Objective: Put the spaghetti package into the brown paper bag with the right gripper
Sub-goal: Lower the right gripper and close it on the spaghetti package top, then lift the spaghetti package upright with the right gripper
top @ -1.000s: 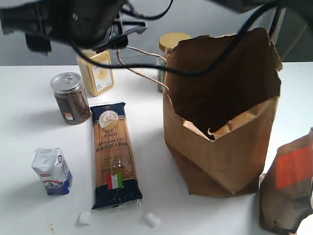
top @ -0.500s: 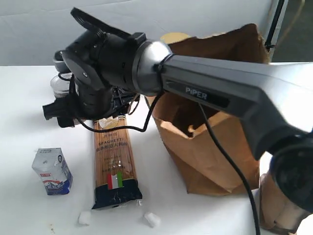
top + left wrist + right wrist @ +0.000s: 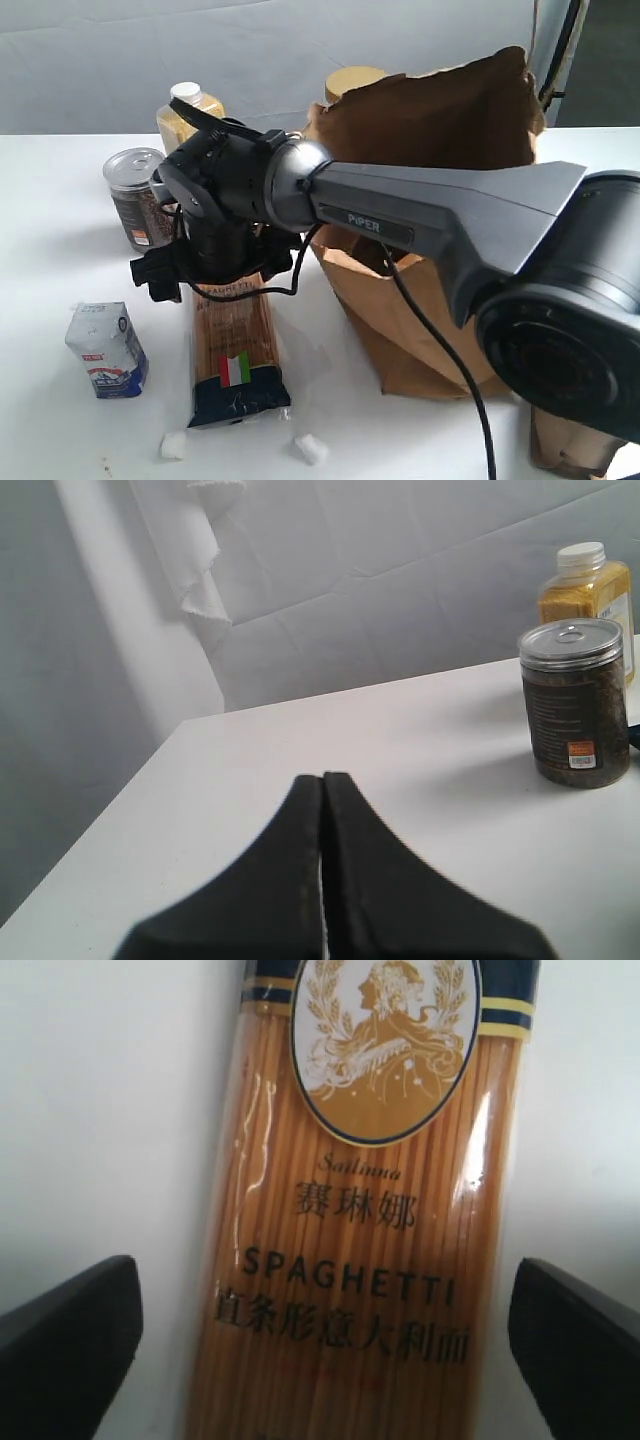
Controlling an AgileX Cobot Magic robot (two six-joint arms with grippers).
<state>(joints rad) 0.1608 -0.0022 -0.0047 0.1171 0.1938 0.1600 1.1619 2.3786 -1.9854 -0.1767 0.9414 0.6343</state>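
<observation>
As hand (image 3: 322,1345) straddles spaghetti pkg (image 3: 235,345), carton (image 3: 107,350) sits near.

One spaghetti package (image 3: 235,340), two bags (image 3: 430,300) (image 3: 557,448), three jars (image 3: 135,200) (image 3: 186,110) (image 3: 350,82), one carton (image 3: 105,350), two lumps (image 3: 174,445) (image 3: 311,448)

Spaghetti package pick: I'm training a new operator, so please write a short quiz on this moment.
1. True or false: the right gripper is open, with a finger on either side of the spaghetti package.
2. Where is the package relative to the brown paper bag? A) inside it B) flat on the table beside it C) leaning on it
3. Fill in: the left gripper is ____.
Key: 1 true; 2 B; 3 shut.
</observation>
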